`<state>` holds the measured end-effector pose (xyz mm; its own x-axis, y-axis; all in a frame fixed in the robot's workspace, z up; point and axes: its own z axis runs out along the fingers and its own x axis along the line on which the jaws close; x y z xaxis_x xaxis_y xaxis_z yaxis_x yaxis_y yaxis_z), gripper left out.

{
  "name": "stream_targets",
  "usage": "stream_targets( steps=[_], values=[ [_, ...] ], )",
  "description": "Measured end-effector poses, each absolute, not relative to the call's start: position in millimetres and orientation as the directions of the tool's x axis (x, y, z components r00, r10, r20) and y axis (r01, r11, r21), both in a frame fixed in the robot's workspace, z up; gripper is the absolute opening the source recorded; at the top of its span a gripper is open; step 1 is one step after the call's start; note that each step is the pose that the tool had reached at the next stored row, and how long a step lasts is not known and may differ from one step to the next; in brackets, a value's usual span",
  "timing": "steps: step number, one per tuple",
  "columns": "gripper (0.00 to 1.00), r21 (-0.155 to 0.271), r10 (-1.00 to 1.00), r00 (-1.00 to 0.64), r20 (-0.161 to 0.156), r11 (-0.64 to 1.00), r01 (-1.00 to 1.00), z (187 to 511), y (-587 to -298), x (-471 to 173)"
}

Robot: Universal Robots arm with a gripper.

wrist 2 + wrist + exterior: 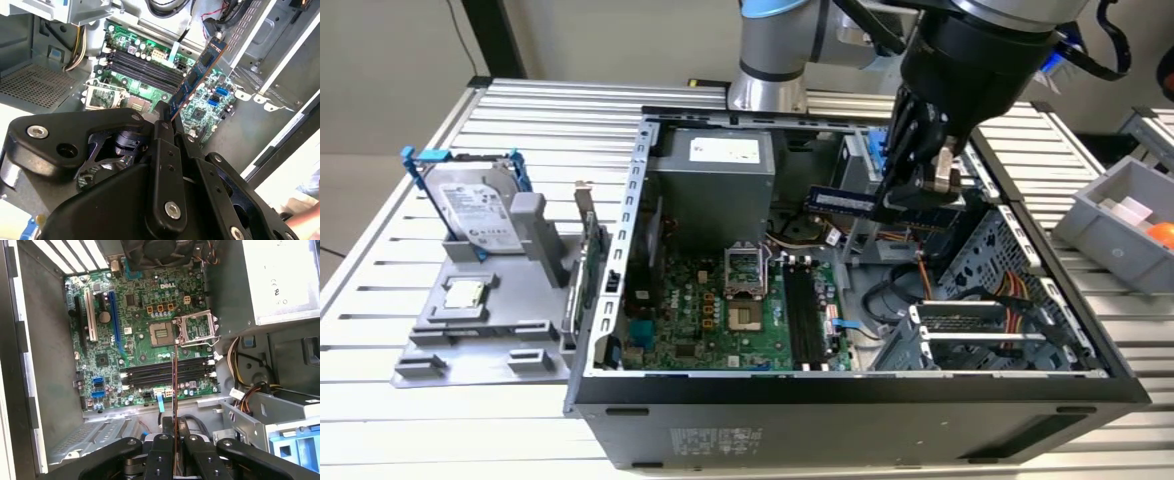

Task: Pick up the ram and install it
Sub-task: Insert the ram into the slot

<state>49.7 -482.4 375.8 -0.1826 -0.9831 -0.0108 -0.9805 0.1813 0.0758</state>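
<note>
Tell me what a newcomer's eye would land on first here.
The gripper hangs over the open computer case, shut on the ram, above the green motherboard. At the exterior view's left, a silver hard drive in blue brackets stands on a grey holder.

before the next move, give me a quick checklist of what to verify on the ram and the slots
1. tool shut on the ram: ok
2. memory slots empty: ok
3. ram's length lined up with the slots: not ok, it lies across them in both wrist views
4. ram seated: not ok, it is held clear above the slots
5. slot latches open: cannot tell
</note>
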Motion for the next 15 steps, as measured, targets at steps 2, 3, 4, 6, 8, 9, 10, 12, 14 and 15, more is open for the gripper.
stream_targets(
  steps=[2, 3, 4, 6, 8, 9, 10, 12, 14, 15],
  values=[
    [0.0, 0.076, -0.981, -0.194, -0.011, 0.192, -0.978, 375.8, -482.3, 49.7],
    [0.0, 0.076, -0.98, -0.199, -0.011, 0.198, -0.977, 375.8, -482.4, 49.6],
    [0.0, 0.076, -0.979, -0.205, -0.011, 0.203, -0.976, 375.8, -482.4, 49.6],
    [0.0, 0.076, -0.976, -0.216, -0.011, 0.215, -0.974, 375.9, -482.4, 49.7],
    [0.0, 0.076, -0.974, -0.228, -0.011, 0.226, -0.971, 375.9, -482.4, 49.6],
    [0.0, 0.076, -0.972, -0.233, -0.011, 0.231, -0.97, 375.8, -482.3, 49.6],
    [0.0, 0.076, -0.971, -0.237, -0.011, 0.236, -0.969, 375.8, -482.3, 49.6],
    [0.0, 0.076, -0.97, -0.245, -0.011, 0.243, -0.967, 375.9, -482.3, 49.6],
    [0.0, 0.076, -0.968, -0.251, -0.011, 0.25, -0.965, 375.8, -482.3, 49.6],
    [0.0, 0.076, -0.967, -0.255, -0.011, 0.254, -0.964, 375.8, -482.4, 49.6]
  ],
)
